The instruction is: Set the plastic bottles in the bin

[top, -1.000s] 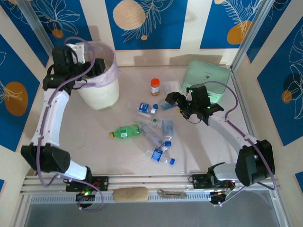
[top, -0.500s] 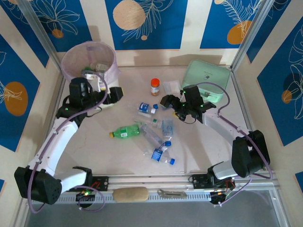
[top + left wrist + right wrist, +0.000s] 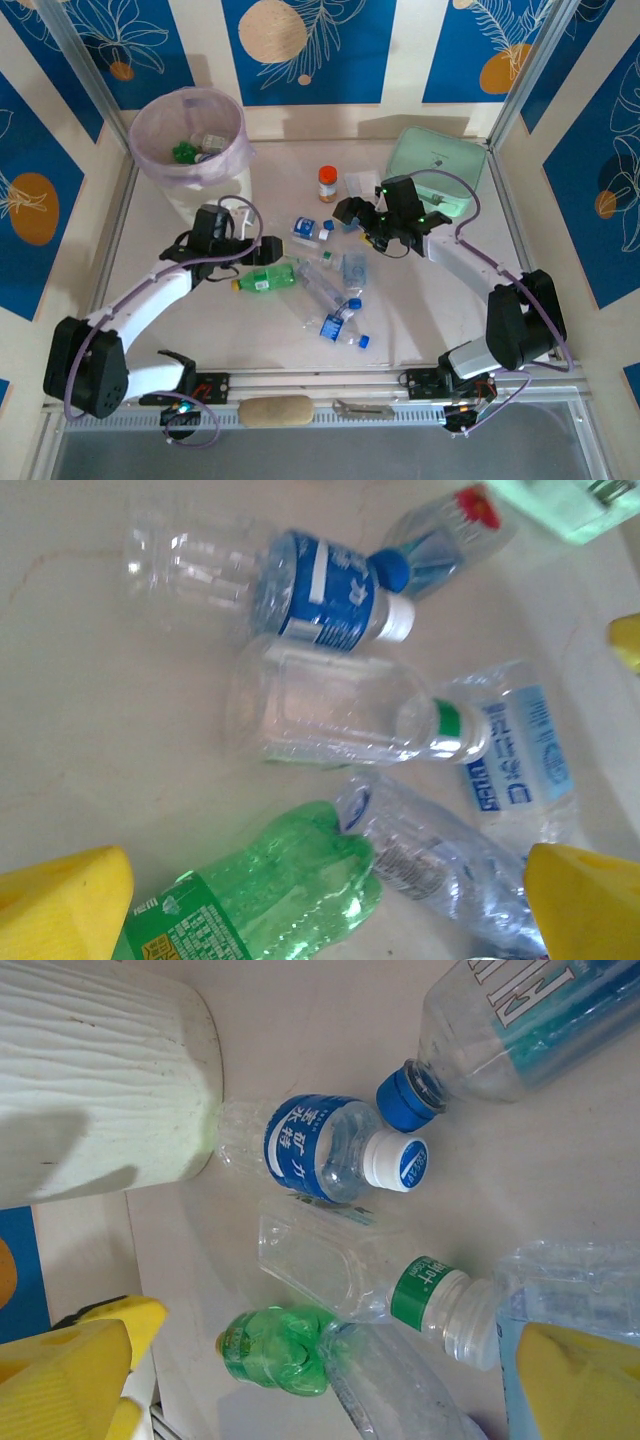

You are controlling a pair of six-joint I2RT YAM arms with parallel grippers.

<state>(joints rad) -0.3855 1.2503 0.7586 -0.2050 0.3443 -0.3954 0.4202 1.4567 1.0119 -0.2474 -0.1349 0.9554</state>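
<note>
Left arm (image 3: 150,290) and right arm (image 3: 465,262) are both white tubes with chunky black joints, a lilac cable (image 3: 238,204) looping along each. Little green lights on the bases (image 3: 183,400) down at 6 o'clock, and the jaws are bright yellow.

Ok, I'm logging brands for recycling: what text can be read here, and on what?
Nothing reads cleanly enough to quote.
Blue-label bottle: white Chinese characters, tilted, not sure.
Large bottle: big white letters, cut off.
Green-collared clear bottle: white print, too small.
Green bottle: yellow print, blurred.
Flattened bottle: pale blue label, characters blurred.
</note>
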